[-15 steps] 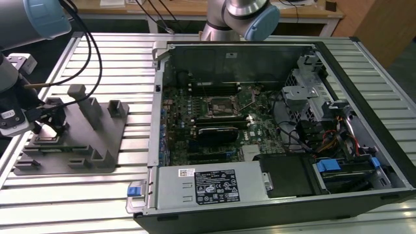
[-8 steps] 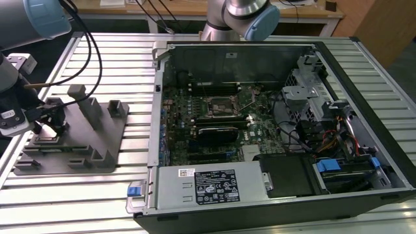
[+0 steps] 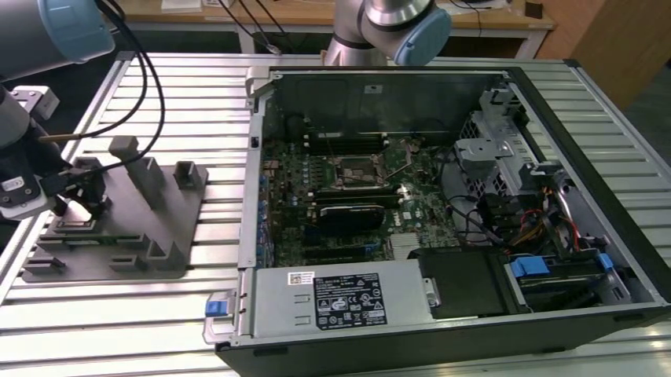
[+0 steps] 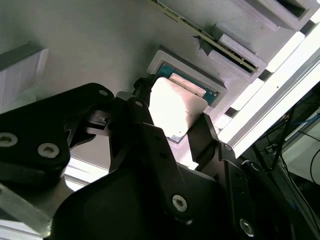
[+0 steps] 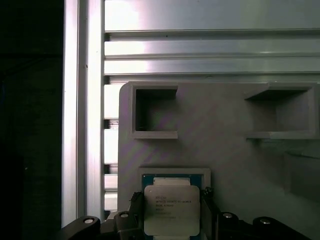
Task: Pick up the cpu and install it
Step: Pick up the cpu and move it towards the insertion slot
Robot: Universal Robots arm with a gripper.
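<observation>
The cpu [image 5: 171, 210], a flat square chip with a shiny silver top and a thin teal-green rim, lies in a shallow square pocket of the grey fixture tray [image 5: 225, 165]. In both wrist views my gripper [image 5: 172, 205] straddles it, with one black finger [image 5: 136, 205] against each opposite edge, shut on the chip. The second wrist view shows the cpu [image 4: 175, 102] bright between the fingers of the gripper [image 4: 172, 110]. At the exterior view's left, the gripper [image 3: 82, 206] is down at the tray [image 3: 157, 228], well away from the open computer case [image 3: 441, 196].
Several posts and blocks stand up from the tray close to the gripper, among them a tall post [image 3: 126, 153]. The case lies on its side on the slatted metal table [image 3: 137, 314], motherboard up, with the bare socket [image 3: 354, 171] near its middle. Cables hang from the arm.
</observation>
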